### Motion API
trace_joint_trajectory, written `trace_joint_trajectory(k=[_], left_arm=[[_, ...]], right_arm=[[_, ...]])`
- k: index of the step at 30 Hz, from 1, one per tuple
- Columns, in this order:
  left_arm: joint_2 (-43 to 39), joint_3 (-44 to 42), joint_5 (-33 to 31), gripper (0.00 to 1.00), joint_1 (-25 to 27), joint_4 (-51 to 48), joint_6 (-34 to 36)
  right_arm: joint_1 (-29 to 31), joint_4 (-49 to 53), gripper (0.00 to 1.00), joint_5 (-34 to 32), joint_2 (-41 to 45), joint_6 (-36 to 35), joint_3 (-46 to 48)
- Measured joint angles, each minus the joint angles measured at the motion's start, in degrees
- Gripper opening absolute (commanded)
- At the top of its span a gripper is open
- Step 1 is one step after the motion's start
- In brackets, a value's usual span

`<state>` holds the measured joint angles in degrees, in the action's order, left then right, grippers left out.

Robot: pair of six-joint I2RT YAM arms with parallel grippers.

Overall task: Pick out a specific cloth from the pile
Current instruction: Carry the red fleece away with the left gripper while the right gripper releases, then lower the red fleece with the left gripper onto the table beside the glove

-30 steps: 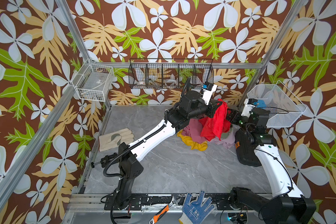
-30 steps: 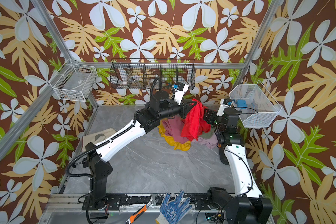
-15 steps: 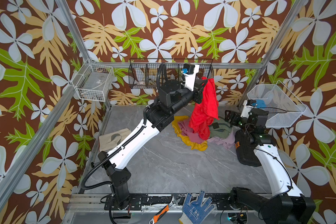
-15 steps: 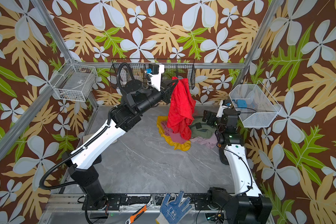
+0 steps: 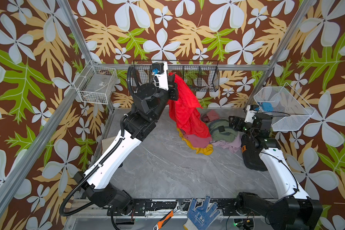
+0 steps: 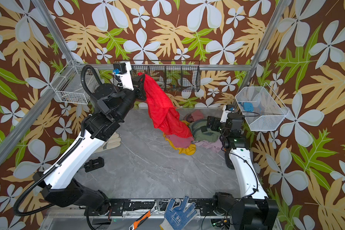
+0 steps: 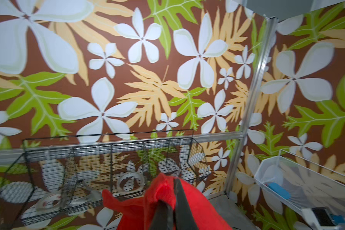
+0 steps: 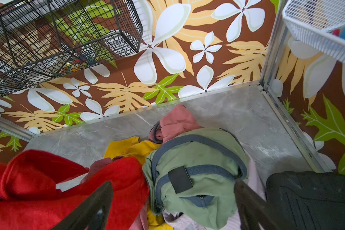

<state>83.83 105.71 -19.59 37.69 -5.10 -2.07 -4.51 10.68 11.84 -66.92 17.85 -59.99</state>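
Left wrist view: the left fingers (image 7: 180, 199) are clamped tight on an upper bit of the red cloth (image 7: 131, 211), which bunches up around them. Right wrist view: the right fingers (image 8: 92, 209) are spread wide over the olive green cloth (image 8: 197, 169); can't tell if they touch it. In a top view the red cloth hangs from the raised left arm in front of the black wire basket (image 5: 203, 79), and its lower end drapes onto the pile (image 5: 227, 142), over the dusty pink cloth (image 5: 195, 139) and the mustard yellow cloth (image 5: 204, 150). The pile sits back right on the grey counter (image 5: 167, 169), just beside the right arm.
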Motion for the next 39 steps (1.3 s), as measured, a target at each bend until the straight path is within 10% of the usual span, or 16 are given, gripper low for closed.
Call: trace_joint_trajectory(k=[22,39], left_arm=[[-12.2,-7.9,-6.7,0.0,-20.7,-10.4,-2.5],[-8.2,-14.1,10.3,0.0,-21.1,-9.5,-11.6]], right_arm=[[0.0,-1.3,0.9,3.3,-1.7,1.7,0.1],[0.0,-1.2,0.87,4.3,-2.4,2.8,-0.2]])
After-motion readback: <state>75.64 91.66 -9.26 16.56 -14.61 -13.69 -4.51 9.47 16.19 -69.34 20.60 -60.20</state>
